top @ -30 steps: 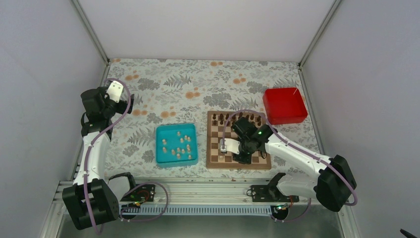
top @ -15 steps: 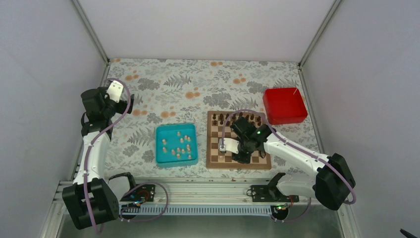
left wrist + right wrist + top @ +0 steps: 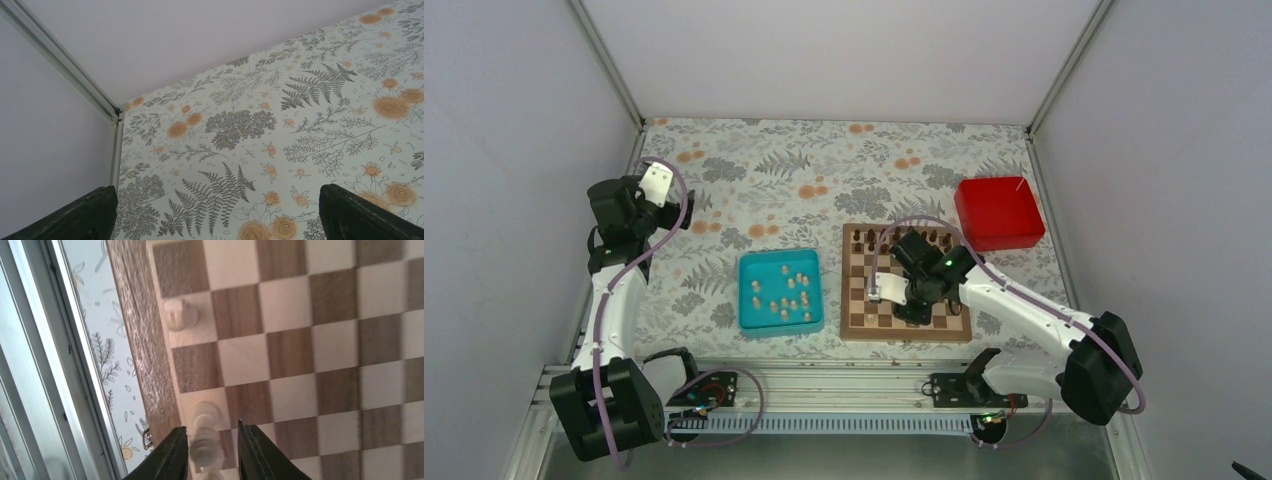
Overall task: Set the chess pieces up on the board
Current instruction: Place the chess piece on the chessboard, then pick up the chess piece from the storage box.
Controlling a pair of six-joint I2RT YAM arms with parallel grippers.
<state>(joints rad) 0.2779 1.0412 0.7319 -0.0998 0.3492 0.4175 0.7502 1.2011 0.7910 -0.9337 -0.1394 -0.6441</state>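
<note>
The board point(image 3: 906, 283) lies on the flowered table point(image 3: 754, 170), toward the right of its near edge, with dark pieces point(image 3: 902, 238) lined along its far rows. The right gripper point(image 3: 211, 427) hangs low over the board's near edge. Its jaws stand a little apart on either side of a pale piece point(image 3: 205, 442) in the row beside the near border. That piece is blurred, and a strip of board shows between it and one finger point(image 3: 255, 450), so the jaws do not look clamped on it. A second pale piece point(image 3: 179, 315) stands upright on a light square further along the same row, apart from the gripper. Just left of the board, a teal tray point(image 3: 745, 290) holds the other pale pieces point(image 3: 789, 295), loosely scattered. A red box point(image 3: 998, 212) sits near the table's right edge, beyond the board's far right corner. The left gripper point(image 3: 216, 210) hangs above the table near its left edge, jaws spread wide and holding nothing.
</note>
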